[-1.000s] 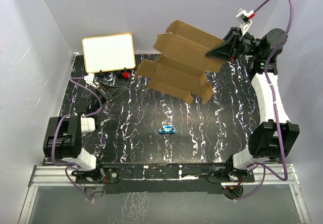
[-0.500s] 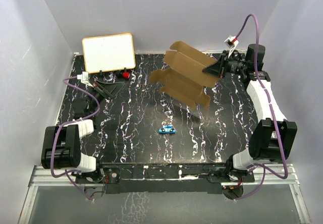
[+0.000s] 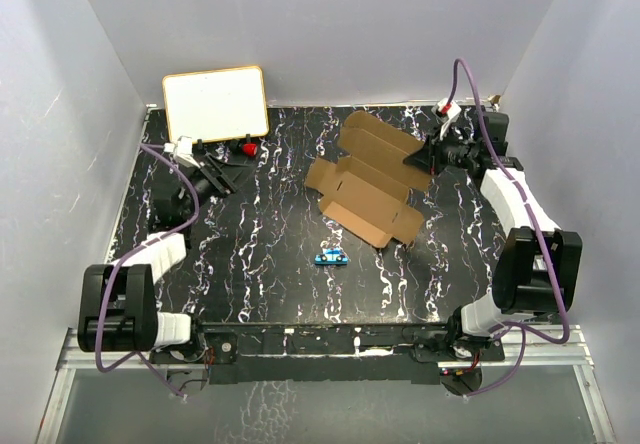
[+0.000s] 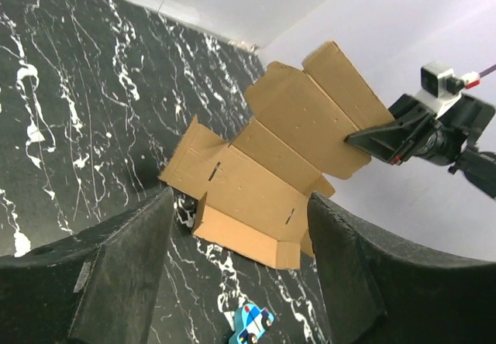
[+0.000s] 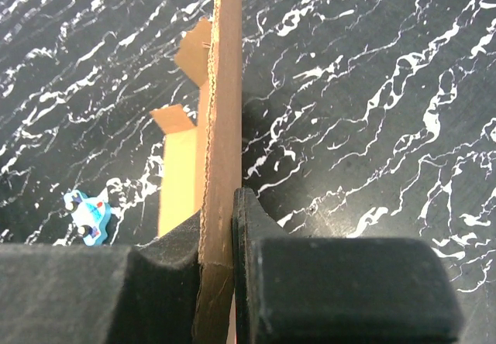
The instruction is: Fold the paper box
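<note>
The paper box (image 3: 362,179) is a flat brown die-cut sheet with flaps, lying tilted at the back right of the black marbled table (image 3: 260,264). My right gripper (image 3: 421,156) is shut on its right edge, which stands pinched between the two pads in the right wrist view (image 5: 221,243). There the paper box (image 5: 222,111) shows edge-on. My left gripper (image 3: 232,167) is at the back left, open and apart from the sheet. In the left wrist view, the paper box (image 4: 279,158) lies beyond the left gripper (image 4: 236,282), which has nothing between its fingers.
A white board with a tan frame (image 3: 215,104) leans at the back left, a small red object (image 3: 247,149) in front of it. A blue toy car (image 3: 330,257) sits just in front of the sheet, also seen from the left wrist as the toy car (image 4: 252,325). Grey walls enclose three sides.
My right arm has brought the sheet down from high in the air until it lies low over the table. The left arm has stayed nearly in place, its gripper turning a little.
</note>
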`<state>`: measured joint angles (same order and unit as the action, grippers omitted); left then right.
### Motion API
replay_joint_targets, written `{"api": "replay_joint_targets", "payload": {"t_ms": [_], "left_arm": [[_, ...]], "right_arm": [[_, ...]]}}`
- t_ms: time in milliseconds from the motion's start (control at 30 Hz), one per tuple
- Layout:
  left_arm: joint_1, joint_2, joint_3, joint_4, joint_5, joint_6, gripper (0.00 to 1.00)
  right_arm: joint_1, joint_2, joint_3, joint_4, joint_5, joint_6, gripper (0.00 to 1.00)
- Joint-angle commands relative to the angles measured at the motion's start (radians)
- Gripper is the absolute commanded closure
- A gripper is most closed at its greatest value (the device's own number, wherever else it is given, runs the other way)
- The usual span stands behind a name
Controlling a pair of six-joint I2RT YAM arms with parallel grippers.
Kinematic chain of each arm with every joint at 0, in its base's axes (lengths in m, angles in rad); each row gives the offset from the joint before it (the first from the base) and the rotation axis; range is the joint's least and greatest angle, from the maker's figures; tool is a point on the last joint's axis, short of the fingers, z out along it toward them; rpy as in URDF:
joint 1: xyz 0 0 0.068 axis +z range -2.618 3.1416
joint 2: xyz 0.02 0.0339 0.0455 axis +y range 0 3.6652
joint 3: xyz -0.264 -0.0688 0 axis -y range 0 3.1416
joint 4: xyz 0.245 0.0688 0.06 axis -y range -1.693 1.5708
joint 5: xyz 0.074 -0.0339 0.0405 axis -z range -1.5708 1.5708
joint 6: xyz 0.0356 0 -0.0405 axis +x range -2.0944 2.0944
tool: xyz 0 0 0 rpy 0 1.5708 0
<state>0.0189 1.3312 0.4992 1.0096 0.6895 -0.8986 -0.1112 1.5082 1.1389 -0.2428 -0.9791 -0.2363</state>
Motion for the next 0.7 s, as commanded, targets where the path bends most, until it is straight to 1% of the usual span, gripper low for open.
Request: {"api": "replay_joint_targets", "payload": {"t_ms": [0, 167, 367, 500, 567, 667], "left_arm": [[-0.071, -0.067, 0.056, -0.238, -0.076, 0.205, 0.33], [-0.100, -0.052, 0.062, -0.282, -0.115, 0.252, 0.33], [-0.142, -0.018, 0.091, -0.326, -0.137, 0.340, 0.30], [-0.167, 0.019, 0.093, -0.324, -0.153, 0.387, 0.29], [-0.183, 0.044, 0.095, -0.323, -0.159, 0.398, 0.28], [-0.216, 0.090, 0.117, -0.355, -0.164, 0.413, 0.27]], "right_arm": [[0.020, -0.012, -0.031, 0.082, 0.014, -0.128, 0.92], [0.046, -0.027, -0.061, 0.081, -0.019, -0.208, 0.92], [0.103, -0.079, -0.106, 0.076, -0.042, -0.366, 0.92], [0.137, -0.093, -0.117, 0.038, -0.078, -0.488, 0.92], [0.143, -0.099, -0.123, 0.028, -0.090, -0.515, 0.92], [0.144, -0.098, -0.123, 0.030, -0.098, -0.508, 0.92]]}}
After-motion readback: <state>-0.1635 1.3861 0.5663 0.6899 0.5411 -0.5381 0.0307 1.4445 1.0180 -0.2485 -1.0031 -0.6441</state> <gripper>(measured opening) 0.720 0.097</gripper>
